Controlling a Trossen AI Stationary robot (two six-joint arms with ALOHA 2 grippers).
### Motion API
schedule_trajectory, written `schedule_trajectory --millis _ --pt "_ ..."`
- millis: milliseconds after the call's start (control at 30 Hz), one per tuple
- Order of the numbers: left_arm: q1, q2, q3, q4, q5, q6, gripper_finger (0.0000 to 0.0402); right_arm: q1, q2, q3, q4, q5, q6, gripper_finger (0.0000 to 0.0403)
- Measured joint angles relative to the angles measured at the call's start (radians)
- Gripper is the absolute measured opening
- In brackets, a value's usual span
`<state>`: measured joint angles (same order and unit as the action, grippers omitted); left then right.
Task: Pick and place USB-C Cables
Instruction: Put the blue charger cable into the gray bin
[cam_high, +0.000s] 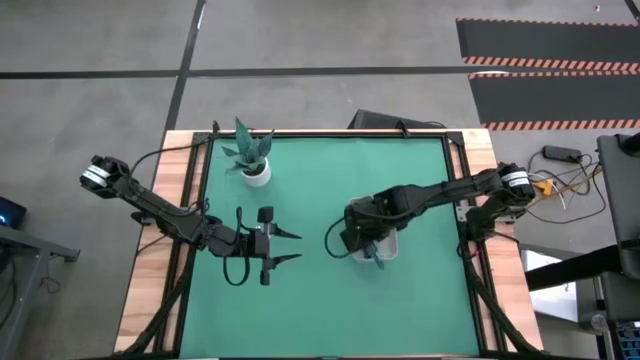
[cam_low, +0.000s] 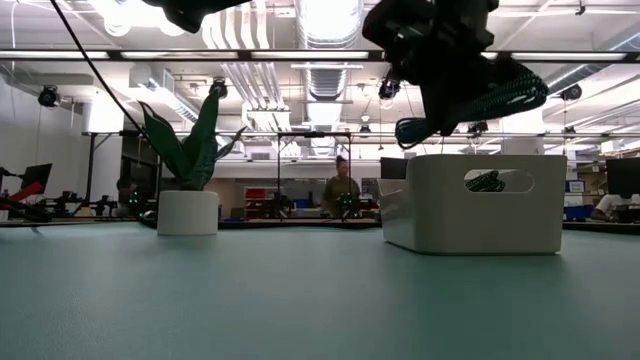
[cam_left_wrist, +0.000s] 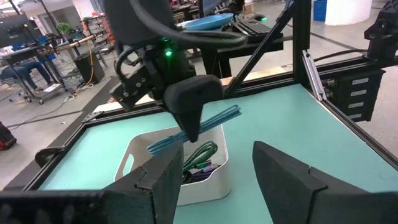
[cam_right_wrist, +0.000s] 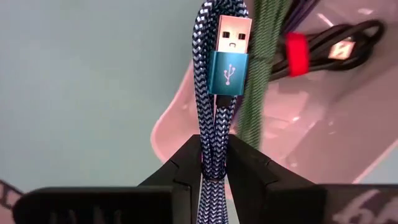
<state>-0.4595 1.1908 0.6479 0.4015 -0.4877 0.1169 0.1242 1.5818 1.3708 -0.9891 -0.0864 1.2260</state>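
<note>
My right gripper (cam_high: 368, 246) hangs over the white tray (cam_low: 470, 215) and is shut on the teal USB cable bundle (cam_right_wrist: 217, 93), which also shows in the low view as the teal cable (cam_low: 480, 100) just above the tray's rim. Inside the tray lie the dark green cable (cam_right_wrist: 258, 81), the black cable with a red tie (cam_right_wrist: 323, 50) and a navy one (cam_left_wrist: 202, 176). My left gripper (cam_high: 290, 247) waits open at mid-table, left of the tray, touching nothing. My right gripper pinches the teal cable bundle between its two fingers, on several braided strands (cam_right_wrist: 211, 152) a little behind the blue USB plug (cam_right_wrist: 229, 56). The fingers come from above. The bundle is lifted clear, sticking out slantwise on both sides of the fingers (cam_left_wrist: 193, 118) over the tray.
A potted plant in a white pot (cam_high: 255, 170) stands near the table's far left. The green mat (cam_high: 320, 310) is framed by black rails (cam_high: 470, 250) close to the tray's right. People and benches show in the room behind.
</note>
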Motion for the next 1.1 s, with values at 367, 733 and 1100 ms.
schedule_trajectory --millis 367,733,1100 --pt "0.0 0.0 0.0 0.0 0.0 0.0 0.0179 -0.079 0.0 -0.013 -0.033 0.009 -0.086 0.0058" --pt "0.0 0.0 0.0 0.0 0.0 0.0 0.0179 -0.106 0.0 -0.089 -0.03 0.043 -0.119 0.0058" --pt "0.0 0.0 0.0 0.0 0.0 0.0 0.0179 -0.105 0.0 -0.141 -0.019 0.087 -0.127 0.0059"
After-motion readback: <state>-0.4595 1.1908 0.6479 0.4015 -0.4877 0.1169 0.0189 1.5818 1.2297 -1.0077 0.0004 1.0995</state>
